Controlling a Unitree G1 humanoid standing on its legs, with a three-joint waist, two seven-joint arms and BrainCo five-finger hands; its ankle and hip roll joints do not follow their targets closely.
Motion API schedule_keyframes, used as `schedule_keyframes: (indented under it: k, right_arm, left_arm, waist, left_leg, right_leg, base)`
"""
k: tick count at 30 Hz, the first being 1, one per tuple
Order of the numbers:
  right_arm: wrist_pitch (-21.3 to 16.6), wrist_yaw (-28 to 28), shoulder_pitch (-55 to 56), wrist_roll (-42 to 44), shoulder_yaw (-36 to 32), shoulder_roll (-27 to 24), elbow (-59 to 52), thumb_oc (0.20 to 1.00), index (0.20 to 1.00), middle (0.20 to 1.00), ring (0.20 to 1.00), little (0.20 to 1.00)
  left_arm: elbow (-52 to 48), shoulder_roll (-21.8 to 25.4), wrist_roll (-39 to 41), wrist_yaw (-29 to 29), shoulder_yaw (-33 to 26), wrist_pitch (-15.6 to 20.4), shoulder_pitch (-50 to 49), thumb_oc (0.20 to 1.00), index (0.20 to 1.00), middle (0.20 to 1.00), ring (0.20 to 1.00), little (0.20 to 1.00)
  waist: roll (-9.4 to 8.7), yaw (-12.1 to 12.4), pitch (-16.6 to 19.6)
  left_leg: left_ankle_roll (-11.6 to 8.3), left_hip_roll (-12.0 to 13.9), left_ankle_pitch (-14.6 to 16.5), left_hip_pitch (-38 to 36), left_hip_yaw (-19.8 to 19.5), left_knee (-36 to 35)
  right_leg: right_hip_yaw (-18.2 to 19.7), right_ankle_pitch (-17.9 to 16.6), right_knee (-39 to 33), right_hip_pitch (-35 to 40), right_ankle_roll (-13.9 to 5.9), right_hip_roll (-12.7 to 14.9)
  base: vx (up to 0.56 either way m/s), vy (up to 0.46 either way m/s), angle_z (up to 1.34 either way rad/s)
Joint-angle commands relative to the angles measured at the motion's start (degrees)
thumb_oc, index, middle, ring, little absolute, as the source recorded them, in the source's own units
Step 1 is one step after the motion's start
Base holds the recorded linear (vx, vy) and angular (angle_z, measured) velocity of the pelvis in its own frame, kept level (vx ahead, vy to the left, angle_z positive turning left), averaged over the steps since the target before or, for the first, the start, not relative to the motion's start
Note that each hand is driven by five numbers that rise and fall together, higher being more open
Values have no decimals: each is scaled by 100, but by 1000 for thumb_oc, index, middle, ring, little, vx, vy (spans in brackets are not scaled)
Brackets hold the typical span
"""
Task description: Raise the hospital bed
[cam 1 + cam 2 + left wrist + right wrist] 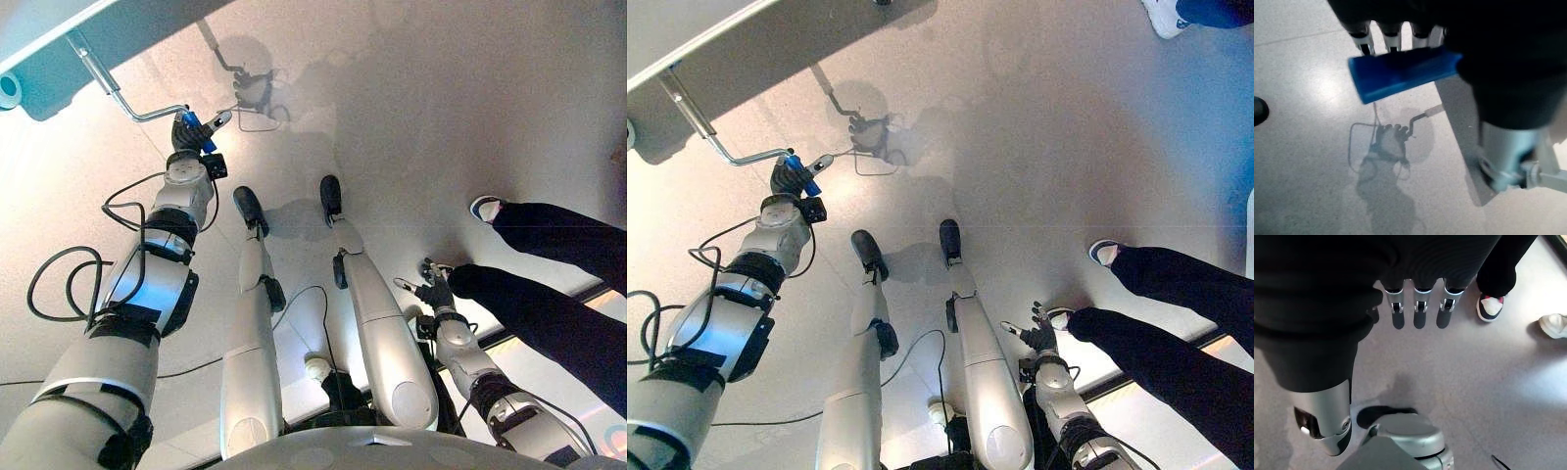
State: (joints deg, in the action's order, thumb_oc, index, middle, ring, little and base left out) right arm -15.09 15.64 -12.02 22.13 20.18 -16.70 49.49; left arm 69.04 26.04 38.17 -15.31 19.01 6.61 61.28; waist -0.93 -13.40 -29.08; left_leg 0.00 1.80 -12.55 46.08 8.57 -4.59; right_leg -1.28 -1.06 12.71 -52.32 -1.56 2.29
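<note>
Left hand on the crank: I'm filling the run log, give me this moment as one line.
left hand: starting to close on blue crank handle | right hand: open, idle | person: standing beside right hand

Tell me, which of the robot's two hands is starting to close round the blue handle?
The left hand, reaching up to the bed's bent metal crank, is starting to close round the blue handle. The right hand is open, holding nothing.

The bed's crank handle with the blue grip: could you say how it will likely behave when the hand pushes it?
The crank handle looks like bent metal rod, so probably stiff. Its offset bend suggests it swings round in a circle. The left hand is starting to close on the blue grip, which looks like smooth plastic and possibly slippery.
</note>
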Motion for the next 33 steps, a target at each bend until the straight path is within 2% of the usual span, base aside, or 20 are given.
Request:
schedule_keyframes:
  k: [1, 33]
  right_arm:
    - [-124, 136, 632, 116, -73, -128, -309, 1000, 1000, 1000, 1000, 1000]
    - [-141, 96, 635, 44, 75, -144, -208, 1000, 1000, 1000, 1000, 1000]
  left_arm:
    - [126, -53, 65, 85, 52, 161, 574, 200, 200, 200, 200, 200]
    - [-98, -125, 45, 58, 219, 275, 731, 200, 200, 200, 200, 200]
  waist:
    - [-395, -7, -71]
    - [-279, 13, -71]
  left_leg:
    - [-250, -125, 353, -458, -20, -41]
    - [-280, -108, 371, -570, -14, -41]
  right_leg:
    - [212, -1477, -1670, 508, -634, 43]
    - [184, -1448, -1615, 527, -603, -16]
  base:
    - [0, 0, 0]
    - [0, 0, 0]
